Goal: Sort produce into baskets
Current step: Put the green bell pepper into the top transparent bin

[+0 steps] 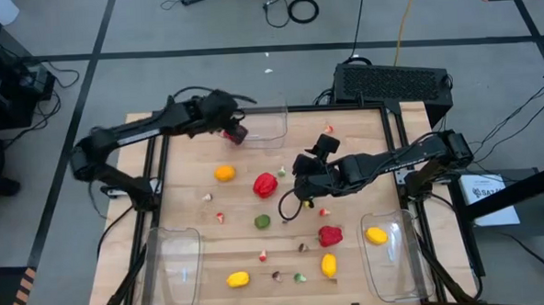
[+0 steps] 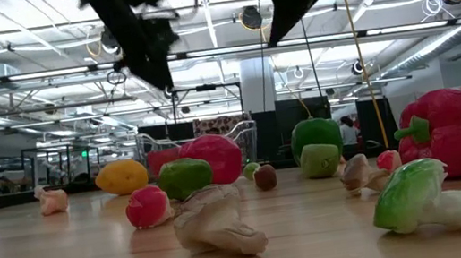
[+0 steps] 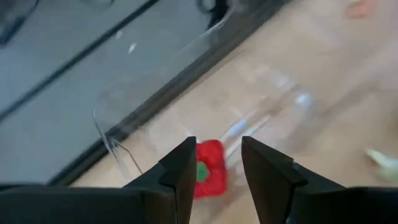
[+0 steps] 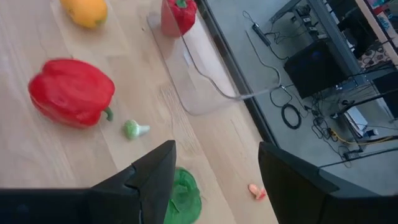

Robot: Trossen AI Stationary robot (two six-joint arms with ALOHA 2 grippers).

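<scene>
**Wooden bench, peppers and lemons scattered**

Wood planks of the bench (image 1: pixel 187 211) carry loose produce between three clear bins. The left gripper (image 3: pixel 214 167) hangs over the far-edge bin (image 1: pixel 266 123), jaws parted, a red pepper (image 3: pixel 209 169) seen between them inside the bin. The right gripper (image 4: pixel 214 163) hovers mid-bench, jaws open and empty, above a green pepper (image 4: pixel 181 196) beside a large red pepper (image 4: pixel 69 90). One lemon (image 1: pixel 376 234) lies in the right-edge bin (image 1: pixel 395 283).

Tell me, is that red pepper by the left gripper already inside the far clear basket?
Inside. The red pepper lies within the basket's clear wall, below the open left gripper.
</scene>
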